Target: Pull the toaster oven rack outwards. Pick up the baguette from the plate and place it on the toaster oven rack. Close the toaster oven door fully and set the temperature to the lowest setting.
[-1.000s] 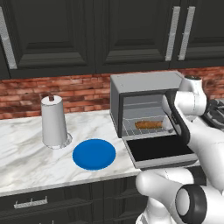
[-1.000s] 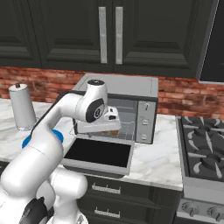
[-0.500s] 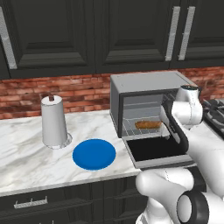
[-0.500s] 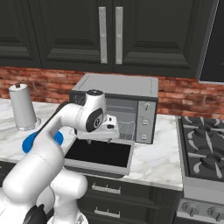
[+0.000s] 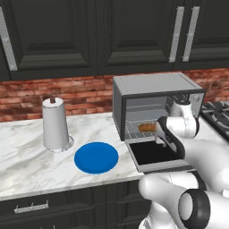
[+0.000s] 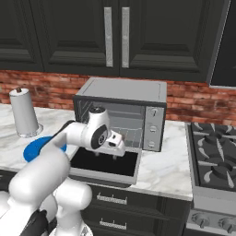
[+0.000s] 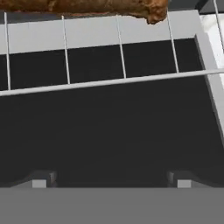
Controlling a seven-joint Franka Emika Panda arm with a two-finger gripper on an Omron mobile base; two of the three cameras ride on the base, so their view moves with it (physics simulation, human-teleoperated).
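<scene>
Two of the task's steps looked finished: the toaster oven rack [image 7: 109, 81] stood pulled out past the mouth of the toaster oven [image 5: 154, 105], and the baguette [image 5: 147, 127] lay on it, brown and lengthwise across the wires. The blue plate [image 5: 96, 157] sat bare on the marble worktop [image 5: 27, 165], just beside the paper towel roll [image 5: 55, 124].

The tool [image 6: 106, 154] hung above the lowered toaster oven door [image 6: 103, 162], its fingers spread wide with nothing between them; in the hand view the two light grey fingertips [image 7: 37, 180] pointed down at the black glass, with the rack's front bar and the baguette beyond.

Closing the door seemed to be the step in hand. To do it well, the tool would probably need to get under or against the door's front edge and lift along the hinge's arc, not straight up. The rack jutted out over the door, so it might have to slide back in for the door to shut fully, and pushing gently would keep the baguette from rolling off. The temperature knob on the right-hand panel [image 6: 154, 128] was left for afterwards.
</scene>
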